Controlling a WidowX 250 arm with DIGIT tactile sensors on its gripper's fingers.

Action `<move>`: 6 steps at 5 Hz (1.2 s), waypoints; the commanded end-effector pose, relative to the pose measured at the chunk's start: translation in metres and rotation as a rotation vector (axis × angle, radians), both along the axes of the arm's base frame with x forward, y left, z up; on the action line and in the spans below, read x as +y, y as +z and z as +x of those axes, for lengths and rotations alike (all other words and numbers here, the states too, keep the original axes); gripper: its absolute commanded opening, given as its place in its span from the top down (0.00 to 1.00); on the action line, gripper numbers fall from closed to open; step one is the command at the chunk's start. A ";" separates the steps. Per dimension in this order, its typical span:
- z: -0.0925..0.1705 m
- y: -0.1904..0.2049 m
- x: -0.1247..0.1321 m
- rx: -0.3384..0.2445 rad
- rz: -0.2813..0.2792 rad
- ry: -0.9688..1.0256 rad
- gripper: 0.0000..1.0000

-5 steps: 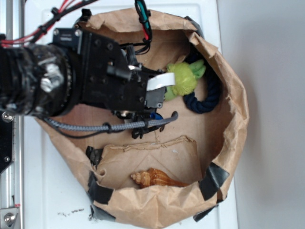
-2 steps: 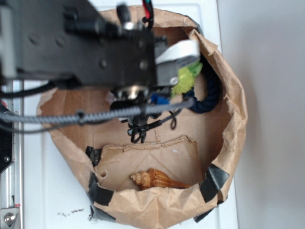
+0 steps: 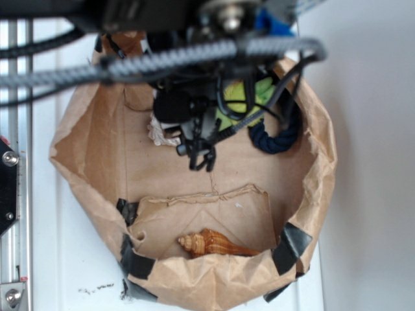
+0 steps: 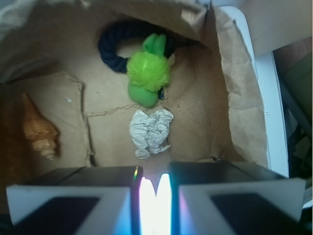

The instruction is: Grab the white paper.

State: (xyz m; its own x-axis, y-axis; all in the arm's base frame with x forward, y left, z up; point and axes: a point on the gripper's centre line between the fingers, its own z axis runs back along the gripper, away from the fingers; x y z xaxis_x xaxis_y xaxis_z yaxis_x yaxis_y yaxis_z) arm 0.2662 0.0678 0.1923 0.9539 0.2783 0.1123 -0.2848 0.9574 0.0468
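The white paper (image 4: pixel 150 131) is a crumpled off-white ball lying free on the floor of the brown paper bag (image 4: pixel 239 98), just below the green fuzzy toy (image 4: pixel 148 73). In the wrist view my gripper (image 4: pixel 155 196) hangs well above the paper. Its two dark fingers stand close together with only a narrow bright slit between them, and they hold nothing. In the exterior view only a corner of the white paper (image 3: pixel 162 133) shows under the arm's dark cables (image 3: pixel 194 59). The gripper itself is a dark shape in the upper middle there.
A dark blue rope ring (image 4: pixel 110 49) lies against the green toy near the bag's far wall. A brown spiral shell (image 3: pixel 214 244) rests on a folded flap at the bag's near side. The bag's tall crumpled walls (image 3: pixel 318 162) ring everything on the white table.
The arm has risen out of the bag toward the exterior camera and shifted up the frame, uncovering part of the white paper. The objects in the bag have not moved.
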 end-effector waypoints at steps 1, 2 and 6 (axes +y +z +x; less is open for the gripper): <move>0.007 -0.006 -0.003 -0.113 0.058 -0.036 0.00; 0.005 -0.027 -0.008 -0.145 0.071 -0.064 0.00; 0.020 -0.090 0.005 -0.124 0.130 -0.094 0.00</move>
State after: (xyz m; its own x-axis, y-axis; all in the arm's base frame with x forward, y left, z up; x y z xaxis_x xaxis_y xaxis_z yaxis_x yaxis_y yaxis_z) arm 0.2761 0.0713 0.0813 0.9644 0.1742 0.1988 -0.2037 0.9692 0.1387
